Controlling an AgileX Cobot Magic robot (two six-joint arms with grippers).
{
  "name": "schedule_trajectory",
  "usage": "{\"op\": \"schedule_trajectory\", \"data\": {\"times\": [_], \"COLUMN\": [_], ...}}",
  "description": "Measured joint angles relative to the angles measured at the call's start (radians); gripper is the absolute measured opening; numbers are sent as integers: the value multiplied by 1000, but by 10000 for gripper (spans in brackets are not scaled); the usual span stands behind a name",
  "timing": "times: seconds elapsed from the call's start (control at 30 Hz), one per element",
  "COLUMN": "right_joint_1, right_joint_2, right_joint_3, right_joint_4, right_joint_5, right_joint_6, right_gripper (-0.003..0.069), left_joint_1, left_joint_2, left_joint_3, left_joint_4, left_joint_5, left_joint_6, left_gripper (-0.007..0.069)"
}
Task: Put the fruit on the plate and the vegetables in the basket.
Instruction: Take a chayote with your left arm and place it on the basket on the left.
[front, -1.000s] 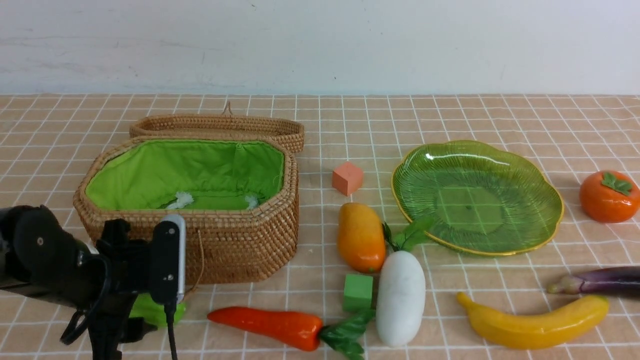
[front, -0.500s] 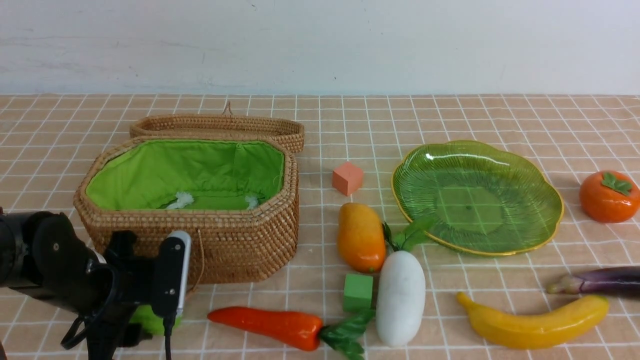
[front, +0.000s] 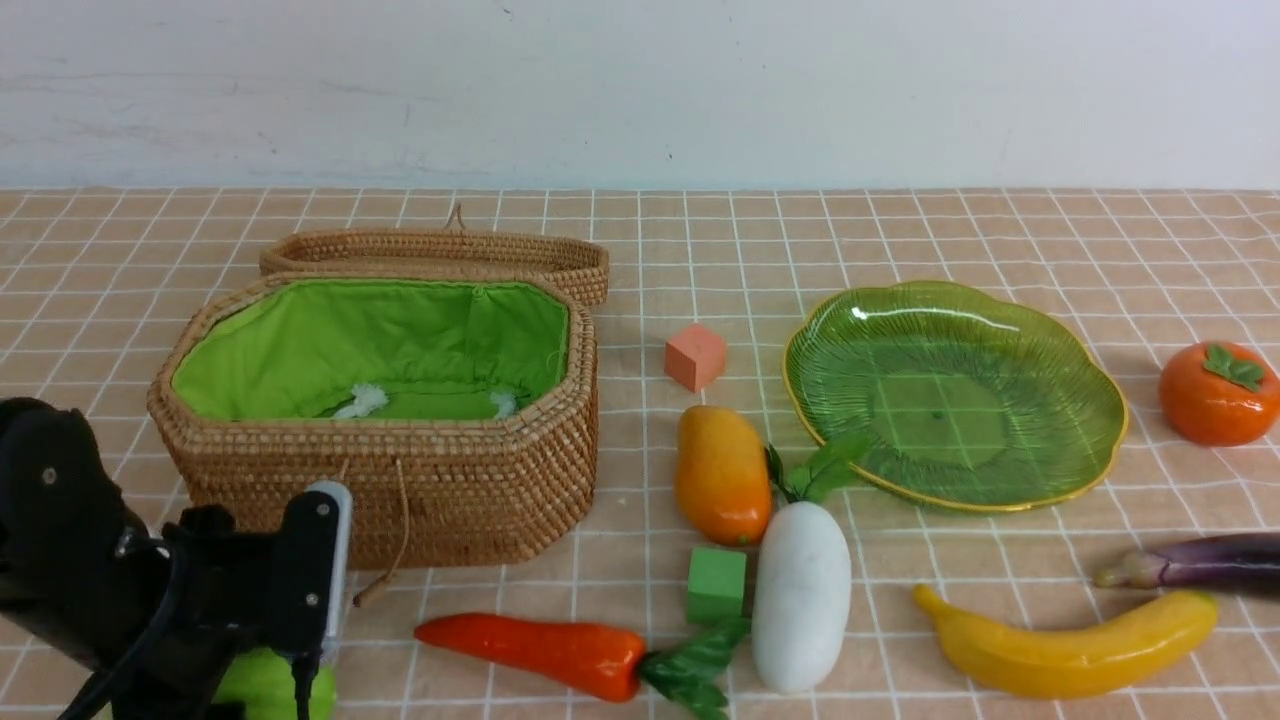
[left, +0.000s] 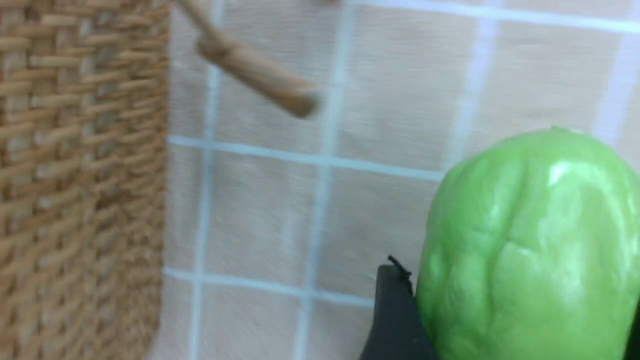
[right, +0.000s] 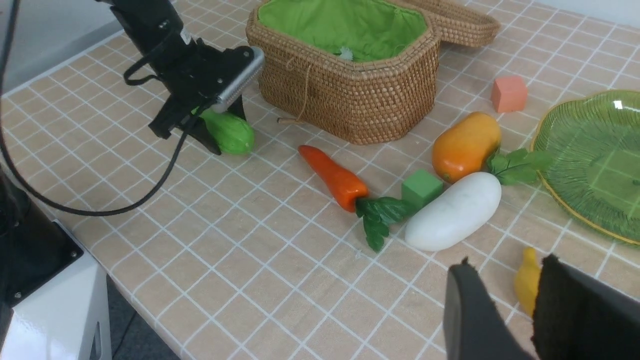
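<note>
My left gripper (front: 285, 665) is shut on the green ridged gourd (front: 270, 688), low over the cloth in front of the basket (front: 480, 480). The left wrist view shows the gourd (left: 530, 250) filling the jaws. The basket stands open and holds no vegetables. The carrot (front: 540, 650), white radish (front: 800, 600) and mango (front: 720, 475) lie mid-table. The green plate (front: 950, 400) is bare. The banana (front: 1080, 650), eggplant (front: 1200, 562) and persimmon (front: 1215, 395) lie at the right. My right gripper (right: 505, 270) hangs open short of the banana, out of the front view.
A salmon-pink cube (front: 695, 355) sits behind the mango, and a green cube (front: 716, 585) lies against the radish. The basket's lid (front: 440, 250) lies behind it. A wooden toggle (left: 260, 82) on a string hangs down the basket's front wall.
My left gripper closed in on the gourd, then shifted toward the table's near left corner, and the gourd moved with it. Nothing else has moved.
</note>
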Motion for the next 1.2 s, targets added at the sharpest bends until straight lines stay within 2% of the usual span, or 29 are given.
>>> {"op": "schedule_trajectory", "data": {"times": [0.23,0.37,0.53,0.63,0.83,1.0,1.1,1.2], "right_joint_1": [0,0,0,0,0,0,0,0], "right_joint_2": [0,0,0,0,1,2,2,2], "right_joint_3": [0,0,44,76,87,87,87,87], "right_joint_4": [-18,-63,-80,-74,-74,-74,-63,-62], "right_joint_5": [-78,-223,-354,-364,-322,-302,-291,-286], "right_joint_6": [0,0,18,67,150,162,162,162], "right_gripper": [211,211,211,211,211,211,212,212], "left_joint_1": [-6,-49,-79,-79,-79,-79,-79,-79], "left_joint_2": [-214,-264,-91,61,237,258,257,243], "left_joint_3": [-36,-168,-372,-464,-525,-528,-530,-530], "left_joint_4": [-61,-91,-98,-91,-40,-29,-29,-37], "left_joint_5": [11,-130,-213,-247,-366,-366,-328,-246], "left_joint_6": [-47,-68,-136,-170,-200,-202,-203,-230], "left_gripper": [454,454,454,454,454,454,500,587]}}
